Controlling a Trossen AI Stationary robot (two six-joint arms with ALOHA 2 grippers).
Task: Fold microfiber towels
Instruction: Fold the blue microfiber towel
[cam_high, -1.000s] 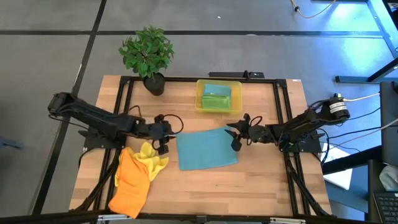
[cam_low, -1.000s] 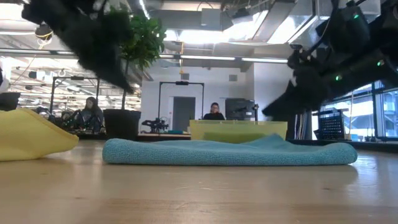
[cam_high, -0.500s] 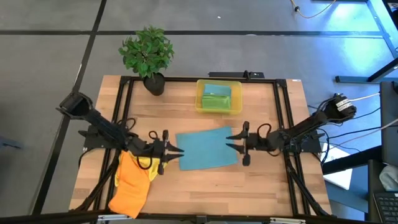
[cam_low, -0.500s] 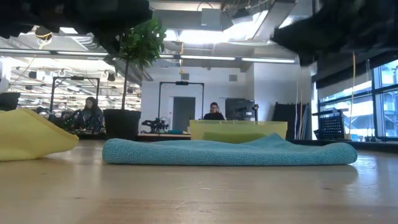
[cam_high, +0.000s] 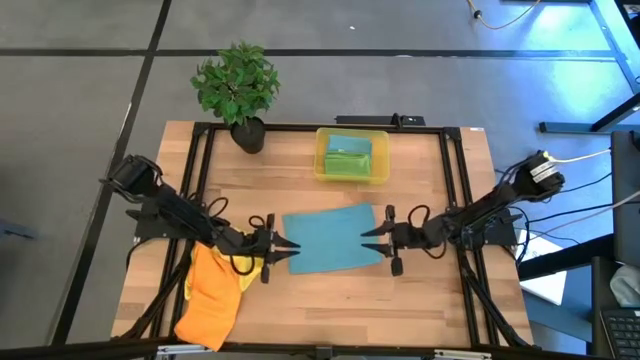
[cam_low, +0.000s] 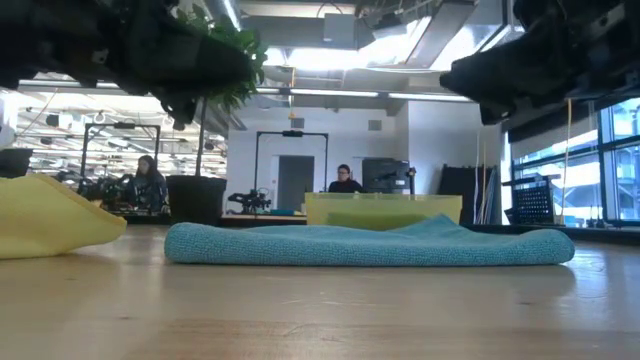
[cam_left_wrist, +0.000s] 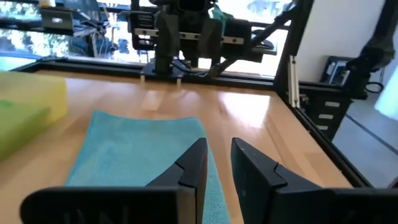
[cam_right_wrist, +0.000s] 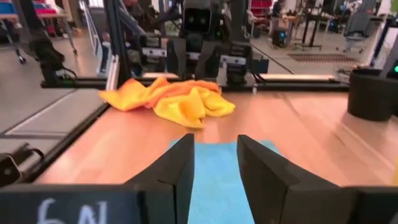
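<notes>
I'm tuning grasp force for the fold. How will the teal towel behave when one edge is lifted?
The teal towel will probably drape rather than hold shape: in the low view it lies limp on the table with soft rounded edges. It is likely light, though folded over. Its fuzzy pile suggests it won't slip easily from a gripper.

Nubby teal cloth (cam_high: 333, 240) on smooth wood tabletop (cam_high: 420, 300)

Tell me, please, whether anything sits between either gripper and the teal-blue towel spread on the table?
Nothing visible does. The left gripper and the right gripper face the opposite edges of the teal-blue towel with only bare table nearby. The orange and yellow towels lie behind the left gripper.
</notes>
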